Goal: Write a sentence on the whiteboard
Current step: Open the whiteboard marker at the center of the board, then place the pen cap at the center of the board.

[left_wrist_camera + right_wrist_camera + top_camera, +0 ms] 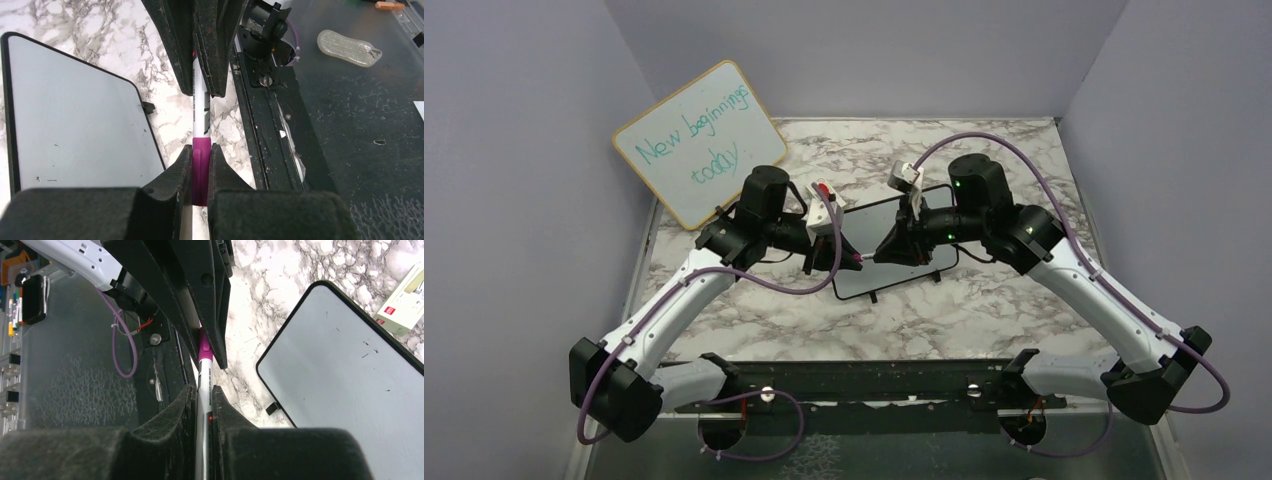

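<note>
A white-barrelled marker (201, 115) is held over the marble surface (984, 300), its magenta cap (201, 167) clenched by the left fingers (172, 175) and its barrel by the right fingers (172, 412), apparently for uncapping, with the black-framed whiteboard (75, 110) standing and blank alongside.

Plain lavender walls (854, 50) close in the left, back and right of the frame. The surface (984, 310) is white marble pattern with grey veins. A dark, scuffed rail (874, 385) runs along its bottom edge. Light is soft and even.
</note>
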Tool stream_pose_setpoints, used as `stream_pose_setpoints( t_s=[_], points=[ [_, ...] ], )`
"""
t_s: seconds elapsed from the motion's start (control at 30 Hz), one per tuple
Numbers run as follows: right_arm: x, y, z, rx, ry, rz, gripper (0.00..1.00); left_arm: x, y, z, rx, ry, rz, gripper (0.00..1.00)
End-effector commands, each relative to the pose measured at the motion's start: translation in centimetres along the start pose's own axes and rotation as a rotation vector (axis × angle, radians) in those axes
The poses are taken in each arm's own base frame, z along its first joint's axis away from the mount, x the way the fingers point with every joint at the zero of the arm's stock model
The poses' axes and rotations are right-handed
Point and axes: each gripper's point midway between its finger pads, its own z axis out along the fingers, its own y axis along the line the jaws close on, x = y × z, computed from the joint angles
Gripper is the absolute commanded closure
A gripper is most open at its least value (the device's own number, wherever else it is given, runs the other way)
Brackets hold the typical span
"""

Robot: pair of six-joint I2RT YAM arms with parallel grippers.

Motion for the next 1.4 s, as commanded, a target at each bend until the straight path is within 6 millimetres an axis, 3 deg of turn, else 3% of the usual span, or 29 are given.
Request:
stream_pose_setpoints(
  t_s=[0.0, 0.7, 0.9, 1.1, 1.2, 1.37],
  points=[
    [0.7, 1.9, -2.5, -0.013, 0.009, -0.015, 1.0, 1.7, 0.6, -1.2, -0.075, 0.032, -0.015, 1.0],
    [-0.8, 3.0, -6.5, 0.075, -0.091, -0.148, 1.0, 2.9, 0.7, -2.7, -0.2, 0.066, -0.007, 1.0],
    [-1.1, 0.9, -6.9, 0.206, -0.141, -0.136, 1.0, 1.7, 4.3, -4.7, -0.475, 0.054, -0.082, 1.0],
    [-1.2, -1.1, -6.5, 0.304, -0.191, -0.104, 1.0, 0.9, 8.3, -8.6, -0.845, 0.026, -0.241, 1.0],
    [-0.6, -2.4, -6.5, 0.367, -0.177, -0.083, 1.0, 2.0, 9.7, -10.5, -1.004, 0.033, -0.353, 1.0],
    [-0.3, -3.5, -6.9, 0.431, -0.187, -0.068, 1.0, 5.8, 11.8, -13.5, -1.206, 0.063, -0.531, 1.0]
  ],
)
